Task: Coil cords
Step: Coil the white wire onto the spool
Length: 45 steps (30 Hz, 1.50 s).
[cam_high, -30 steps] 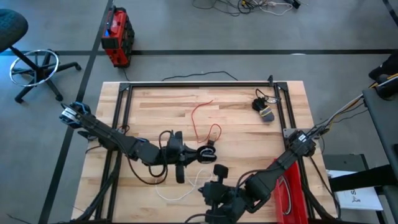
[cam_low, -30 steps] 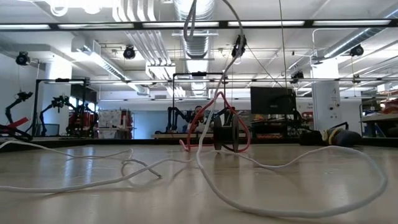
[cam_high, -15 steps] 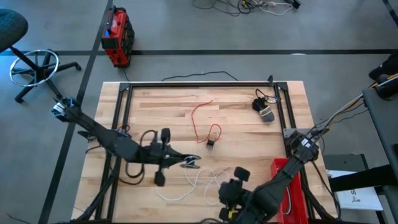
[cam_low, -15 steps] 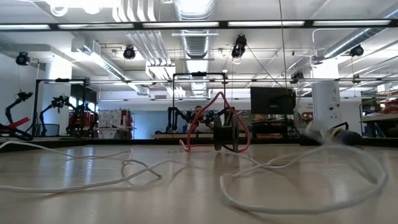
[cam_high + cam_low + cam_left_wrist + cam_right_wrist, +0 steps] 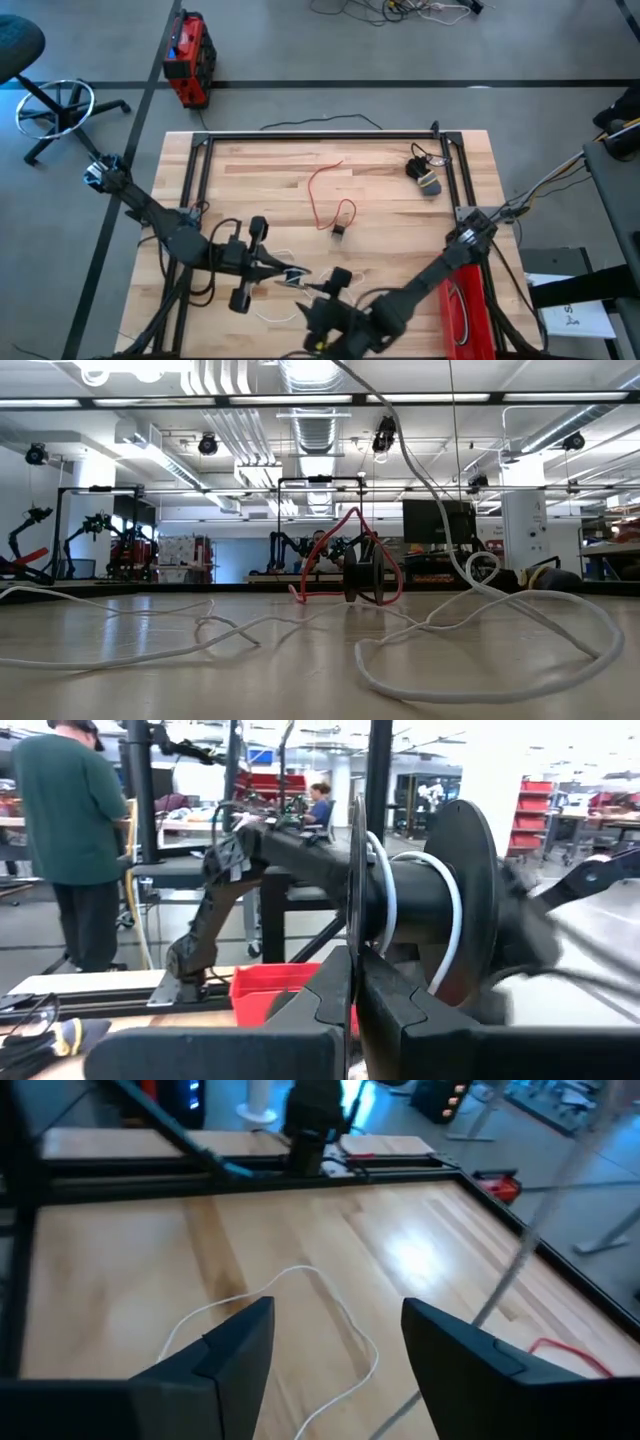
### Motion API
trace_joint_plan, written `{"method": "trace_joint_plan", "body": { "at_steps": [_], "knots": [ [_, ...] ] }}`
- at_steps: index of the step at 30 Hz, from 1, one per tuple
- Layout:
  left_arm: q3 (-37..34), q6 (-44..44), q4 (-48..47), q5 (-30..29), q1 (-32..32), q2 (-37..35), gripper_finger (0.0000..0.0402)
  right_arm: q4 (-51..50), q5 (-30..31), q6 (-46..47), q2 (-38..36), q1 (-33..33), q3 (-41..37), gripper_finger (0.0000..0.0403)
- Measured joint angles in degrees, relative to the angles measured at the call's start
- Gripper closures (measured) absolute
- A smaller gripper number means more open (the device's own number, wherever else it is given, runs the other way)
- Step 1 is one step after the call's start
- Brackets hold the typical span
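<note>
My left gripper (image 5: 283, 270) is near the table's front, left of centre, shut on a black spool (image 5: 470, 900). The white cord (image 5: 272, 312) has turns wound on that spool (image 5: 452, 910). The rest lies in loose loops on the table (image 5: 470, 690), with one strand rising out of the low view's top (image 5: 420, 460). My right gripper (image 5: 318, 322) stands open just right of it at the near edge, above a white loop (image 5: 330, 1295), touching nothing. The red cord (image 5: 328, 195) with its small dark spool (image 5: 338, 232) lies mid-table. A small black coil (image 5: 425, 175) lies at the far right. My left gripper (image 5: 353, 955) pinches the thin rim of the spool's near disc (image 5: 356, 870) between its two fingers. The spool's axis lies across the fingers. The spool is lifted clear of the table, and white cord runs off it down to the table.
A black frame (image 5: 320, 135) runs along the table's far edge and down both sides (image 5: 195, 190). A red case (image 5: 465, 305) stands at the near right corner. A person in a green top (image 5: 60, 830) stands beyond the table.
My left gripper has carried the spool toward the table's left and near edges. My right gripper went toward the right edge, then back left along the near edge. The white cord's raised strand dropped to the table, and a strand farther right now rises again.
</note>
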Motion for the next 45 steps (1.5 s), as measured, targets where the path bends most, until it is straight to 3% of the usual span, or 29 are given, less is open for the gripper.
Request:
{"method": "trace_joint_plan", "body": {
  "at_steps": [11, 15, 25, 29, 39, 45],
  "knots": [
    [0.0, 2.4, -0.4, -2.9, -4.4, -1.0, 0.0401, 0.8, 2.1, 3.2, -0.2, 2.6, 0.0, 0.0197],
    [0.0, 2.5, -0.4, -3.1, -4.4, -1.0, 0.0401, 0.9, 6.3, 3.7, -0.5, 3.8, 0.0, 0.0195],
    [0.0, 2.1, -0.3, -3.0, -4.5, -1.0, 0.0401, 0.3, 4.7, 6.5, -0.5, 0.4, 0.0, 0.0216],
    [0.0, 2.2, -0.3, -3.0, -4.9, -1.0, 0.0401, 0.2, 1.0, 8.1, -0.4, -0.7, -0.9, 0.0244],
    [0.0, 2.3, -0.8, -3.0, -5.3, -1.1, 0.0401, -0.2, 0.9, 9.2, -0.6, 0.4, -1.6, 0.0367],
    [0.0, 2.3, -0.8, -3.0, -5.3, -1.1, 0.0401, -3.1, 0.1, 10.2, -1.5, 0.8, -1.6, 0.0400]
  ]
}}
